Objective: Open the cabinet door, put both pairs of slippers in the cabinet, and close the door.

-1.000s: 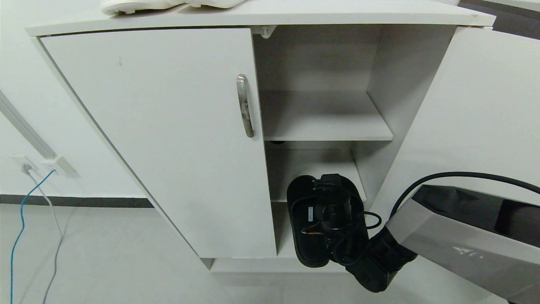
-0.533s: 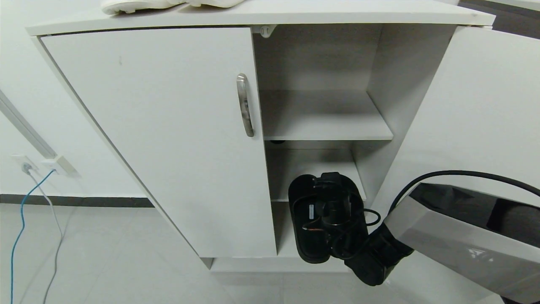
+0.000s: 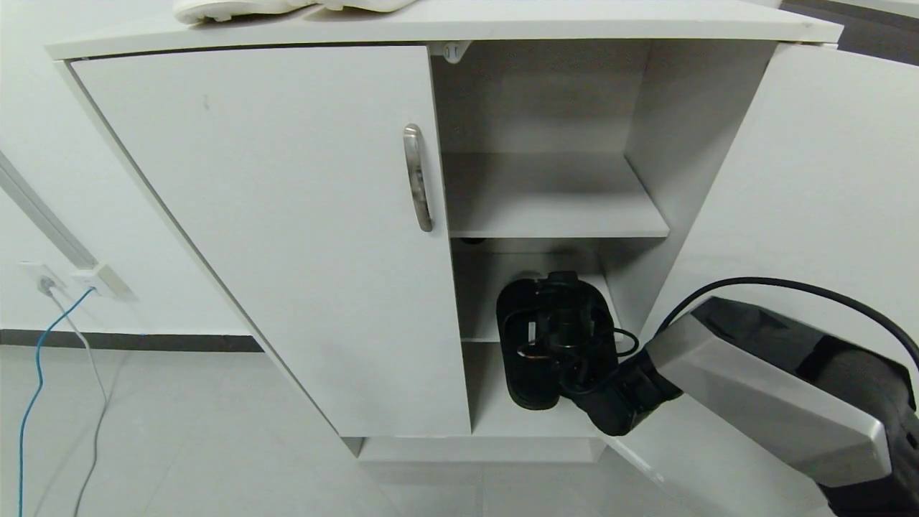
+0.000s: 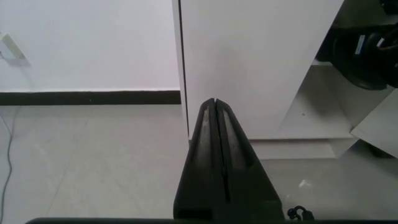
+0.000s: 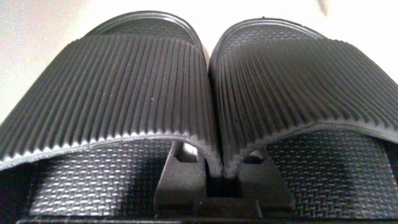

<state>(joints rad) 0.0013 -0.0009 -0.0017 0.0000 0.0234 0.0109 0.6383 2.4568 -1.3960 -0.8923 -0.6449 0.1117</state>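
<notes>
Pale floor tiles (image 3: 179, 445) spread across the lower left. The left gripper (image 4: 215, 107) hangs over them, fingers pressed together, holding nothing. At lower centre the right gripper (image 3: 563, 341) is clamped on 2 black slippers (image 3: 528, 362) by their straps, at the white cabinet's (image 3: 502, 29) open lower shelves. White slippers (image 3: 237, 8) lie on top, upper left.
</notes>
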